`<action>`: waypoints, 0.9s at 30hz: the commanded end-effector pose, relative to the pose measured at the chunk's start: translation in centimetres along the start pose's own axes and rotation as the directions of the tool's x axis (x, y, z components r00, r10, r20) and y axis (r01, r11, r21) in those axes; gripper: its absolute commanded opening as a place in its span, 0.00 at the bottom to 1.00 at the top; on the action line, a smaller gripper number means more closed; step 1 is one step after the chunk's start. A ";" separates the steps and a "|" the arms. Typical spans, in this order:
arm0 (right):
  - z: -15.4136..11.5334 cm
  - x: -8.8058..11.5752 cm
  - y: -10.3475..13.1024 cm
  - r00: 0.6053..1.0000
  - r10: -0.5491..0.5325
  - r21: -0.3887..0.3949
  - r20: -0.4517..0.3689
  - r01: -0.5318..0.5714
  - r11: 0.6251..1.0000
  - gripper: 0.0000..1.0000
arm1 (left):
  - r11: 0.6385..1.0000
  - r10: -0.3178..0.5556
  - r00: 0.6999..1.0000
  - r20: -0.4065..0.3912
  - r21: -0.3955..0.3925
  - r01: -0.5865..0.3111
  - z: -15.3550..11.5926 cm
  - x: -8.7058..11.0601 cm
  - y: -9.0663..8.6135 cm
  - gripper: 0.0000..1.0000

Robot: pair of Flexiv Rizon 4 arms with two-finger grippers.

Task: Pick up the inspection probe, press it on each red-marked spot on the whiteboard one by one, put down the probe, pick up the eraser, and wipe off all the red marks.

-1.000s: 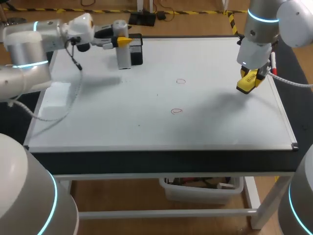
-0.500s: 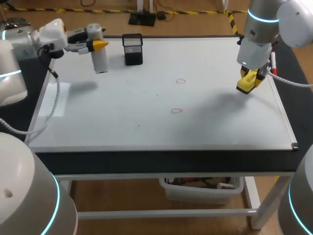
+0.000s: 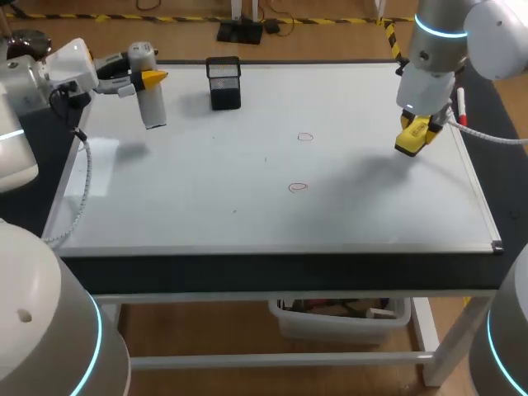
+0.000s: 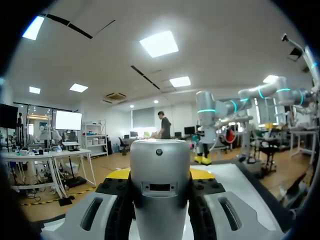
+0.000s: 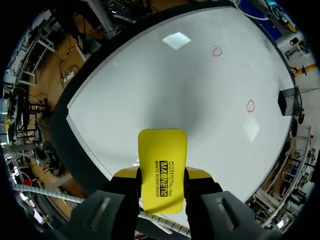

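Head view: left arm [image 3: 33, 91], one, enters from the left and lies level along the far left edge of the bench [image 3: 272, 271]; left claw [image 3: 147, 78] points sideways toward the middle, closed around one probe [image 3: 154, 111], a grey cylinder held upright near its upper end, lower end over the far left corner of the board [image 3: 247, 214]. Right arm [image 3: 437, 49], one, comes down from the far right; right claw [image 3: 415, 136] points downward over the right side of the board, clamped on one yellow eraser [image 3: 411, 142]. Red marks, two: one [image 3: 305, 137] near the middle, one [image 3: 298, 187] nearer the front, well apart from both claws. Black holder [image 3: 223, 82], one, stands at the far edge, just beside the probe. Left wrist view: left claw [image 4: 160, 174] grips the probe [image 4: 160, 200] from two sides, a yellow fingertip [image 4: 120, 173] showing at each flank. Right wrist view: right claw [image 5: 162, 175] has both fingers pressed to the eraser [image 5: 162, 165], which juts ahead of them; the board [image 5: 165, 90] lies beyond, with both marks [image 5: 216, 51] [image 5: 250, 105] and the holder [image 5: 287, 102] far ahead.
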State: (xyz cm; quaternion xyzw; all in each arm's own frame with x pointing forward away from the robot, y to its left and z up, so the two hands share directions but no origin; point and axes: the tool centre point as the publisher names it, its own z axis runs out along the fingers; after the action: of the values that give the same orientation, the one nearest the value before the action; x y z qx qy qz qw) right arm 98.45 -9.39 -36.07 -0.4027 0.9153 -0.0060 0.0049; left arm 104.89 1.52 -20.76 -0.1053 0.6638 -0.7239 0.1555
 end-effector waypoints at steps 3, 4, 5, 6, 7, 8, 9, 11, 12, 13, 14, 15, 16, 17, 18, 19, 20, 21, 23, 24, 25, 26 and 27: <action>0.0 -5.1 2.2 0.989 -0.144 0.011 -0.026 0.144 0.990 0.00 | 1.000 0.003 0.998 0.064 -0.001 -0.003 0.1 0.4 -0.2 0.00; -0.1 -5.9 2.6 0.985 -0.171 0.014 -0.027 0.171 0.985 0.00 | 1.000 0.003 0.998 0.064 -0.001 -0.003 0.1 0.4 -0.2 0.00; -0.2 -6.8 3.0 0.979 -0.202 0.016 -0.026 0.202 0.979 0.00 | 1.000 0.003 0.998 0.064 -0.001 -0.003 0.1 0.4 -0.2 0.00; -0.2 -7.7 3.5 0.972 -0.235 0.022 -0.026 0.236 0.972 0.00 | 1.000 0.003 0.998 0.064 -0.001 -0.003 0.1 0.4 -0.2 0.00; -0.3 -8.4 3.8 0.965 -0.261 0.028 -0.030 0.262 0.965 0.00 | 1.000 0.003 0.998 0.064 -0.001 -0.003 0.1 0.4 -0.2 0.00; -0.3 -9.2 4.1 0.958 -0.287 0.030 -0.030 0.288 0.957 0.00 | 1.000 0.003 0.998 0.064 -0.001 -0.003 0.1 0.4 -0.2 0.00; -0.3 -10.0 4.5 0.949 -0.315 0.033 -0.031 0.316 0.948 0.00 | 1.000 0.003 0.998 0.064 -0.001 -0.003 0.1 0.4 -0.2 0.00; -0.2 -11.4 5.2 0.933 -0.359 0.031 -0.032 0.360 0.932 0.00 | 1.000 0.003 0.998 0.064 -0.001 -0.003 0.1 0.4 -0.2 0.00; -0.1 -12.1 5.5 0.924 -0.381 0.032 -0.036 0.382 0.924 0.00 | 1.000 0.003 0.998 0.064 -0.001 -0.003 0.1 0.4 -0.2 0.00; 0.0 -12.7 5.8 0.917 -0.398 0.032 -0.036 0.399 0.916 0.00 | 1.000 0.003 0.998 0.064 -0.001 -0.003 0.1 0.4 -0.2 0.00; 0.1 -13.4 6.0 0.908 -0.418 0.032 -0.035 0.419 0.908 0.00 | 1.000 0.003 0.998 0.064 -0.001 -0.003 0.1 0.4 -0.2 0.00; 0.2 -14.1 6.2 0.900 -0.436 0.030 -0.033 0.437 0.899 0.00 | 1.000 0.003 0.998 0.064 -0.001 -0.003 0.1 0.4 -0.2 0.00; 0.3 -14.7 6.4 0.892 -0.450 0.028 -0.033 0.451 0.892 0.00 | 1.000 0.003 0.998 0.064 -0.001 -0.003 0.1 0.4 -0.2 0.00; 0.3 -15.2 6.5 0.885 -0.464 0.027 -0.031 0.465 0.885 0.00 | 1.000 0.003 0.998 0.064 -0.001 -0.003 0.1 0.4 -0.2 0.00; 0.4 -15.8 6.7 0.878 -0.479 0.025 -0.028 0.479 0.877 0.00 | 1.000 0.003 0.998 0.064 -0.001 -0.003 0.1 0.4 -0.2 0.00; 0.5 -16.4 6.8 0.870 -0.492 0.025 -0.028 0.493 0.870 0.00 | 1.000 0.003 0.998 0.064 -0.001 -0.003 0.1 0.4 -0.2 0.00; 0.4 -16.9 7.1 0.862 -0.505 0.024 -0.025 0.506 0.862 0.00 | 1.000 0.003 0.998 0.064 -0.001 -0.003 0.1 0.4 -0.2 0.00; 0.4 -17.3 7.3 0.857 -0.516 0.020 -0.013 0.516 0.856 0.00 | 1.000 0.003 0.998 0.064 -0.001 -0.003 0.1 0.4 -0.2 0.00; 0.5 -18.1 7.6 0.844 -0.536 0.024 -0.018 0.537 0.843 0.00 | 1.000 0.003 0.998 0.064 -0.001 -0.003 0.1 0.4 -0.2 0.00; 0.6 -18.5 7.8 0.839 -0.545 0.023 -0.016 0.545 0.838 0.00 | 1.000 0.003 0.998 0.064 -0.001 -0.003 0.1 0.4 -0.2 0.00; 0.8 -18.8 8.0 0.833 -0.553 0.022 -0.016 0.553 0.833 0.00 | 1.000 0.003 0.998 0.064 -0.001 -0.003 0.1 0.4 -0.2 0.00; 0.9 -19.1 8.3 0.826 -0.564 0.024 -0.018 0.564 0.826 0.00 | 1.000 0.003 0.998 0.064 -0.001 -0.003 0.1 0.4 -0.2 0.00; 1.1 -19.5 8.6 0.817 -0.577 0.025 -0.020 0.577 0.816 0.00 | 1.000 0.003 0.998 0.064 -0.001 -0.003 0.1 0.4 -0.2 0.00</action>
State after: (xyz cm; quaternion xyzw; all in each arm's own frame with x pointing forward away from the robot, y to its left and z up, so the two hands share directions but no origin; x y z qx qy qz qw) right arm 104.53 9.46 -36.61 -0.6572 0.7533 -0.0098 0.0251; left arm 104.52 1.39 -20.58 -0.1280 0.6597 -0.7192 0.1765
